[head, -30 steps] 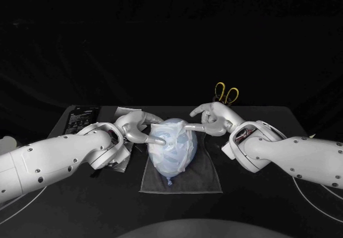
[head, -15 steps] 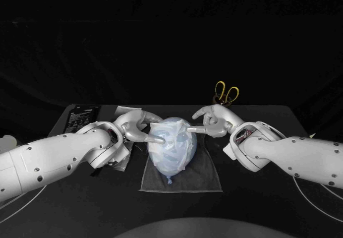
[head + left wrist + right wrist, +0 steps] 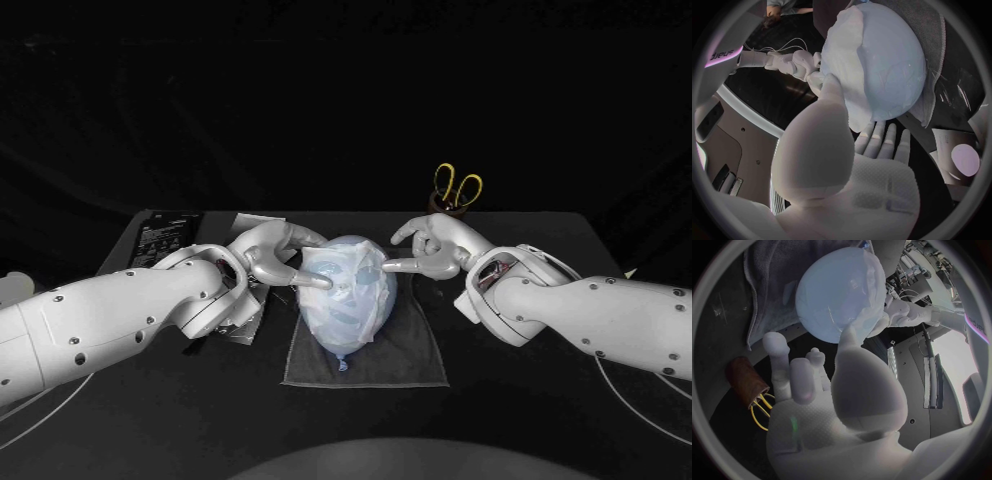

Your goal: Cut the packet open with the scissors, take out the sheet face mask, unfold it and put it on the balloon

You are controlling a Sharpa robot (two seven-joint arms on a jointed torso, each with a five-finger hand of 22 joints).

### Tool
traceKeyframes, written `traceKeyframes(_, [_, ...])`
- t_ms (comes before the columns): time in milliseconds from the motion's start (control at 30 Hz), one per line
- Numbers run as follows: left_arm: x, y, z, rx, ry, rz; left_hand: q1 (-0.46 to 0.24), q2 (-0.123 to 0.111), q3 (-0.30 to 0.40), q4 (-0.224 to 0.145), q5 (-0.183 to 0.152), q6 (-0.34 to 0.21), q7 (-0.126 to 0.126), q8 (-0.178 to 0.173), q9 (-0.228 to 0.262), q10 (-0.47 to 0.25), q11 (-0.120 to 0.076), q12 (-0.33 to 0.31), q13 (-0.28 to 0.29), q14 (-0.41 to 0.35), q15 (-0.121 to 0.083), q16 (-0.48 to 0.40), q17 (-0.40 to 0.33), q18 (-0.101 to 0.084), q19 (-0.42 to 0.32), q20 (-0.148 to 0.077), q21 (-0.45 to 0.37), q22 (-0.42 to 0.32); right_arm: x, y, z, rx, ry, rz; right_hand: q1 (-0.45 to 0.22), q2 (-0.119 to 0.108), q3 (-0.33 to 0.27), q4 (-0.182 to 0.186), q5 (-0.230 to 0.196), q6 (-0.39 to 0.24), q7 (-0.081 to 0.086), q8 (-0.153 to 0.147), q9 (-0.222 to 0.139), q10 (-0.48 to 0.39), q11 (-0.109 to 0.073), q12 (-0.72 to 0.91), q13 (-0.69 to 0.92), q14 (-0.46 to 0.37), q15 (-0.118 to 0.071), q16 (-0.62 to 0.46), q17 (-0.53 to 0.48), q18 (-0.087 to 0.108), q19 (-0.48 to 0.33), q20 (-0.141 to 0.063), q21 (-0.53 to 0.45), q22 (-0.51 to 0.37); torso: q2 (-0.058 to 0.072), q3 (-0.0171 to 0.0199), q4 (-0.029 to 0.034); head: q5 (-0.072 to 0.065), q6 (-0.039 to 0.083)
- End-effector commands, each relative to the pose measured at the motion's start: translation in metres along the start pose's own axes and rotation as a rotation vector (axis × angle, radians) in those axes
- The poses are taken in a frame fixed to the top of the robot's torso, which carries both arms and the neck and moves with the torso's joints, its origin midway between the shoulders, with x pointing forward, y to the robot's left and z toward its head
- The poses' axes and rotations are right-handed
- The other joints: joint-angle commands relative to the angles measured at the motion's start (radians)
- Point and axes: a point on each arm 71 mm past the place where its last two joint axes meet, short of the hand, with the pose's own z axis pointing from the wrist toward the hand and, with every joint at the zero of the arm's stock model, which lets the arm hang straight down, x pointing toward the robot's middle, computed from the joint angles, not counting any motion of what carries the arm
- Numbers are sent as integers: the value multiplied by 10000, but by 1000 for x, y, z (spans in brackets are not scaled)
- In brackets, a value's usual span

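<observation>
The pale blue balloon (image 3: 346,295) lies on a grey cloth (image 3: 397,365) at the table's middle, with the translucent sheet mask draped over it. My left hand (image 3: 274,255) holds the balloon's left side between its thumb and its other fingers. My right hand (image 3: 430,248) presses a fingertip on the balloon's right side, near its top. In the left wrist view the left hand (image 3: 848,165) meets the masked balloon (image 3: 879,65); in the right wrist view the right hand (image 3: 836,405) meets the balloon (image 3: 839,292). Only the left hand grips anything. The yellow-handled scissors (image 3: 457,188) stand in a brown holder at the back right.
A dark packet (image 3: 163,236) lies at the table's back left. Cut packet pieces (image 3: 238,322) lie under my left forearm, beside the cloth. The scissors' brown holder (image 3: 745,377) stands just behind my right hand.
My right hand's fingertip has slid a little down and outward over the balloon's top right. The left hand has stayed on the balloon's left side.
</observation>
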Motion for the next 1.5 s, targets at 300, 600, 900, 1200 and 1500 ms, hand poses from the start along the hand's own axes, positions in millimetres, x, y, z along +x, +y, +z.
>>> traceKeyframes(300, [3,2,-1,-149,164,-67,49,18,-16,-5,-39,42,254,34,17,88,-2,-25,1,54,-13,-46,-16,-99,72,-3,22,-9,-3,-7,-3,231,-106,-606,794,400,56,-225,-29,-116,66,310,30,12,-31,158,-69,18,-14,55,30,135,162,-27,25,2,-4,3,5,-23,10])
traceKeyframes(600, [3,2,-1,-159,155,-122,41,22,-20,-6,-39,51,271,43,19,128,15,-47,3,60,-12,-79,-18,-99,92,-4,22,-18,-11,-12,-9,243,-389,-446,1076,566,174,-321,33,-82,36,448,23,96,-62,217,-86,69,-38,88,79,111,262,-46,173,39,3,1,-2,-27,14])
traceKeyframes(900, [3,2,0,-146,152,-141,39,25,-9,-5,-38,55,285,48,21,144,29,-69,2,73,-6,-97,-19,-99,99,-4,22,-30,-9,11,-18,-1235,-357,1586,1760,1574,865,-409,15,1195,-351,406,-325,2392,-455,1569,1842,1138,-393,1083,2039,-369,1585,-375,3379,1133,-3,9,1,-36,37])
traceKeyframes(1200, [4,1,0,-132,163,-159,39,25,-9,-5,-38,55,285,48,21,144,29,-69,2,73,-6,-97,-19,-99,99,-4,22,-30,2,23,-20,-1233,420,2709,1473,1551,935,-139,-22,1983,-539,-24,-702,3622,-625,2364,3182,1654,-552,1683,3472,-676,2198,-548,5320,1835,0,-3,3,-50,45])
traceKeyframes(1500, [4,1,0,-129,161,-172,43,37,15,-6,-39,64,299,55,24,185,43,-88,4,87,2,-121,-19,-99,110,-4,21,-44,6,20,-12,-782,571,2476,1183,1366,730,-45,-29,2020,-504,-196,-808,3628,-596,2343,3191,1660,-533,1691,3494,-676,2184,-548,5327,1878,2,-3,11,-45,35])
